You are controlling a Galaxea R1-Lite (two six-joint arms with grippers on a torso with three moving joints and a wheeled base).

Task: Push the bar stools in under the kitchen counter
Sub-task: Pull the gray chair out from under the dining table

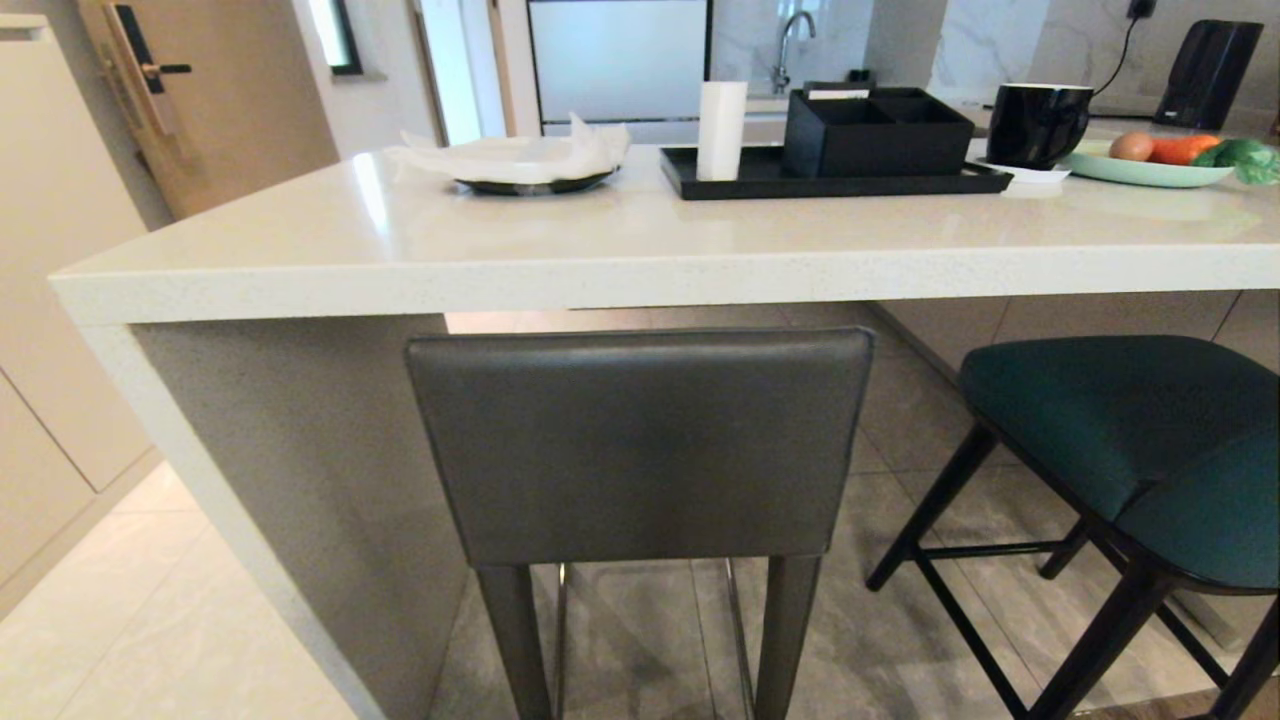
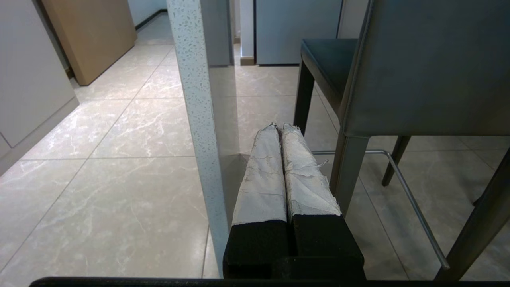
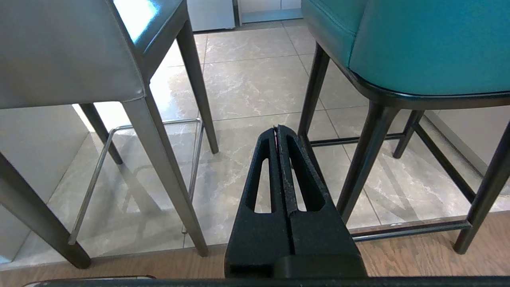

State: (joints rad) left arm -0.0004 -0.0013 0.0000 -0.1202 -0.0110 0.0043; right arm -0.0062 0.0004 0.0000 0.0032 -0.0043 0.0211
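Note:
The dark grey bar stool (image 1: 640,445) stands with its boxy back just below the front edge of the kitchen counter (image 1: 640,260). To its right the teal bar stool (image 1: 1140,440) on black legs stands further out from the counter. Neither arm shows in the head view. My left gripper (image 2: 279,126) is shut and empty, low by the counter's speckled side panel (image 2: 195,119), short of the grey stool's leg (image 2: 348,167). My right gripper (image 3: 277,128) is shut and empty, low between the grey stool (image 3: 67,52) and the teal stool (image 3: 422,44).
On the counter sit a plate with white paper (image 1: 530,160), a black tray (image 1: 740,180) with a white cup and a black box, a black mug (image 1: 1035,120) and a plate of vegetables (image 1: 1160,160). A wooden door (image 1: 210,100) and cabinets (image 1: 50,380) stand at left.

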